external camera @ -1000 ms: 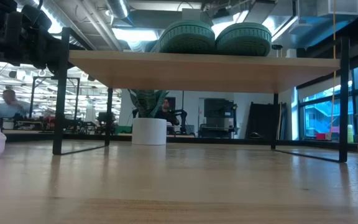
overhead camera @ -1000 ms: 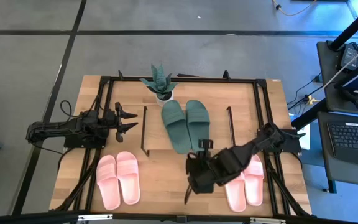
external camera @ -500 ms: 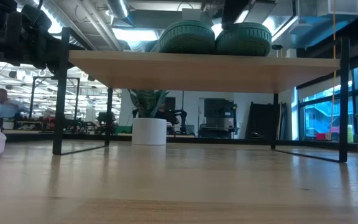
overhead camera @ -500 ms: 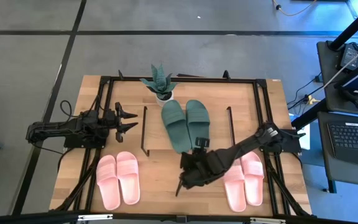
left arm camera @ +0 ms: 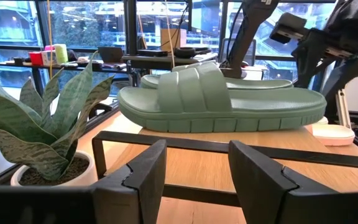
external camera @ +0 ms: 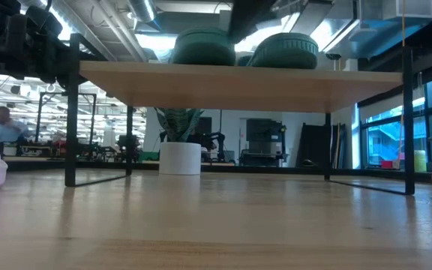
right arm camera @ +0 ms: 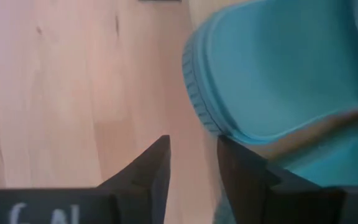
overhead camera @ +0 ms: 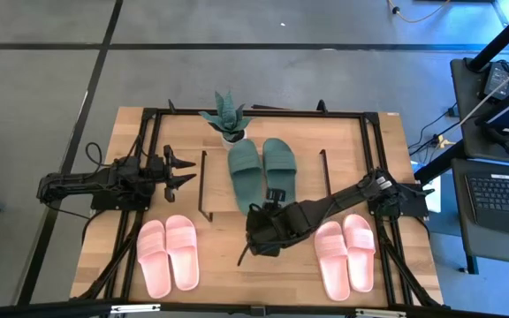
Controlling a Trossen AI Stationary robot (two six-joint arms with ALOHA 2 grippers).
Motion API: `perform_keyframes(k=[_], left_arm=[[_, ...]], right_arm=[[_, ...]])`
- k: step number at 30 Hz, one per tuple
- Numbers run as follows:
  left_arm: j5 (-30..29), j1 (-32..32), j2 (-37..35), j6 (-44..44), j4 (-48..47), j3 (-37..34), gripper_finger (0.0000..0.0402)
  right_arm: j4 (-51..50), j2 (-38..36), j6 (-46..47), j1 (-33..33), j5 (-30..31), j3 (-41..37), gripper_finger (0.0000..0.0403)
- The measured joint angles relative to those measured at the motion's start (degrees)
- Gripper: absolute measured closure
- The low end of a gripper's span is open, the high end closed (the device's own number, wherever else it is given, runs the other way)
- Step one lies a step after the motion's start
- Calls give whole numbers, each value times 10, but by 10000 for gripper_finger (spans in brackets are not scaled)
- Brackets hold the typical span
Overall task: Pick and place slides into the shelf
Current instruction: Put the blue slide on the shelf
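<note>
Wooden desk (overhead camera: 228,252): green slides (overhead camera: 262,171) sit atop the shelf (overhead camera: 307,201), pink slides (overhead camera: 168,254) unshelved. My right claw (right arm camera: 191,163) hovers empty, slightly parted, beside a green heel; left claw (overhead camera: 186,170) waits open.

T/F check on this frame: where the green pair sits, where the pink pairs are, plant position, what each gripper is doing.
1. The green slides lie on the shelf. True.
2. Both pink pairs are on the shelf. False: the left pink pair and right pink pair lie on the table.
3. The plant stands behind the shelf. True.
4. The left gripper holds a slide. False: it is open and empty.
5. The right gripper is over the front edge of the shelf. True.
</note>
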Motion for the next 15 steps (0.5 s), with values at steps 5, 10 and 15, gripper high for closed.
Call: perform_keyframes(k=[5,10,15], left_arm=[[0,0,0,0,0,0,235],[0,0,0,0,0,0,235],[0,0,0,0,0,0,235]], right_arm=[[6,0,-11,0,0,0,269],[8,0,-15,0,0,0,269],[55,0,-55,0,-1,0,269]])
